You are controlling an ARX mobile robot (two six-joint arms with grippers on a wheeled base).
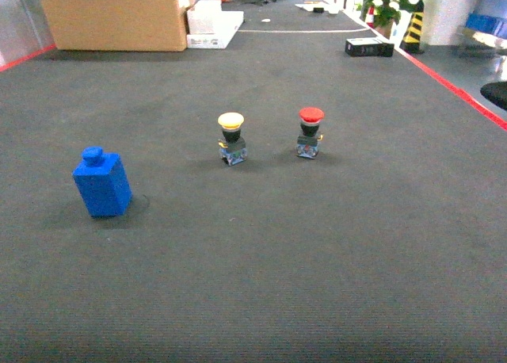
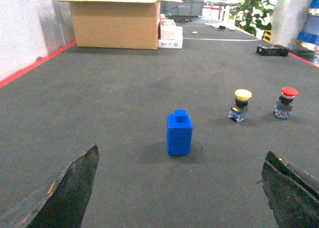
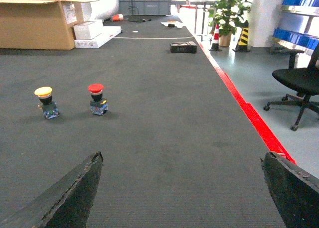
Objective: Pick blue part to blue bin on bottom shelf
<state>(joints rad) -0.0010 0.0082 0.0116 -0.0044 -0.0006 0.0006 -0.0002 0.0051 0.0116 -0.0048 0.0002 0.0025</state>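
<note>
From my head camera I see the blue part (image 1: 102, 183) standing upright on the dark grey carpet (image 1: 317, 252), off to the left, with a small round knob on top. To its right, well apart from it, stand the yellow-capped push-button (image 1: 232, 139) and the red-capped push-button (image 1: 310, 131), near each other. A cardboard box (image 1: 111, 14) sits at the far left; neither of my arms shows in this view. Through my left wrist camera, my left gripper (image 2: 182, 198) is spread wide, its two dark fingers at the bottom corners, and the blue part (image 2: 179, 133) stands on the carpet ahead, between them and untouched. Through my right wrist camera, my right gripper (image 3: 182, 193) is likewise spread wide and holds nothing; both push-buttons stand ahead to the left, and a black office chair (image 3: 299, 86) sits beyond the red floor line (image 3: 249, 113).
</note>
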